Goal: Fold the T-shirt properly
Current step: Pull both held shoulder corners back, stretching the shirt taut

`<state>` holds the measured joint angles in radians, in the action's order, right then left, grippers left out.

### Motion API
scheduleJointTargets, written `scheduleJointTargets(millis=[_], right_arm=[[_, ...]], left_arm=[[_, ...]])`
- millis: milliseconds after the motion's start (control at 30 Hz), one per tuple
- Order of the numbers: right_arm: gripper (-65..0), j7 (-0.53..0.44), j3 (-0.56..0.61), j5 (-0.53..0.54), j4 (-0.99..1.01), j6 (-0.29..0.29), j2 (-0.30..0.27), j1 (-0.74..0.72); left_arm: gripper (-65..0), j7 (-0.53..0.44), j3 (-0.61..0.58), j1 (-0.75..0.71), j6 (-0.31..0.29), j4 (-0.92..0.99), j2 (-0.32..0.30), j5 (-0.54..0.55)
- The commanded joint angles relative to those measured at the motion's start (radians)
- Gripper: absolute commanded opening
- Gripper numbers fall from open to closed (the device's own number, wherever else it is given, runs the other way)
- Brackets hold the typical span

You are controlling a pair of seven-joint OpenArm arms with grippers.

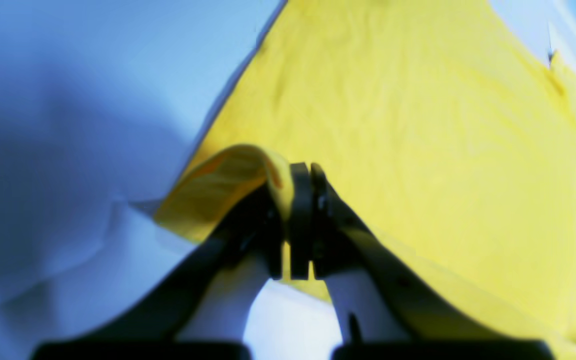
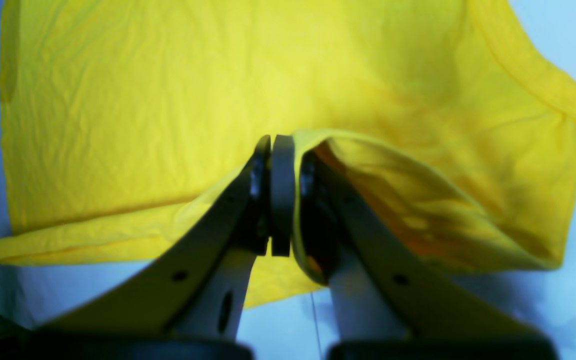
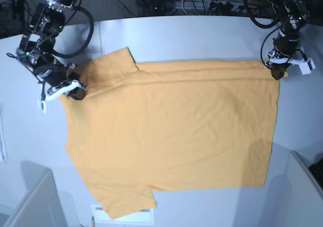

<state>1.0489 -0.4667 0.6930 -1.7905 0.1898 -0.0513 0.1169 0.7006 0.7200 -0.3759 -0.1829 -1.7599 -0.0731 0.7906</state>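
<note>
T-shirt [image 3: 171,131] cloth is pinched between both closed jaws: my left gripper [image 1: 301,220] holds a hem corner, my right gripper [image 2: 278,195] the shoulder edge. I judge the first lengthwise fold is starting; next, lift and carry both together across the worktop [image 3: 202,35].

My two arms are black, jointed and looped with thick black cables. My left pincer [image 1: 302,172] has flat black pads on pale grey, tapering fingers [image 1: 393,270]. My right pincer [image 2: 280,145] matches, its pale fingers [image 2: 208,250] drilled with small dark screw holes, on white mounts.
</note>
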Motion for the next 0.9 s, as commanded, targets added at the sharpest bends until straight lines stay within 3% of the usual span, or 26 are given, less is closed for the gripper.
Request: scheduleJointTargets(millis=[0, 333, 500, 867], right_arm=[[-65.0, -0.020, 0.000, 0.015, -0.001, 0.000, -0.009, -0.021], [-65.0, -0.026, 0.058, -0.109, 0.085, 0.000, -0.005, -0.141], [-65.0, -0.026, 0.064, -0.117, 0.154, 0.000, -0.008, -0.193], [-65.0, -0.029, 0.067, -0.118, 0.274, 0.000, -0.009, -0.277]], left_arm=[[-65.0, -0.020, 0.005, 0.008, -0.004, -0.011, -0.015, 0.011], [-65.0, 0.050, 0.008, 0.091, -0.002, 0.031, -0.015, 0.011], [-65.0, 0.052, 0.005, 0.127, 0.047, 0.033, -0.017, 0.011], [-65.0, 0.054, 0.005, 0.177, 0.052, 0.104, -0.066, 0.011]])
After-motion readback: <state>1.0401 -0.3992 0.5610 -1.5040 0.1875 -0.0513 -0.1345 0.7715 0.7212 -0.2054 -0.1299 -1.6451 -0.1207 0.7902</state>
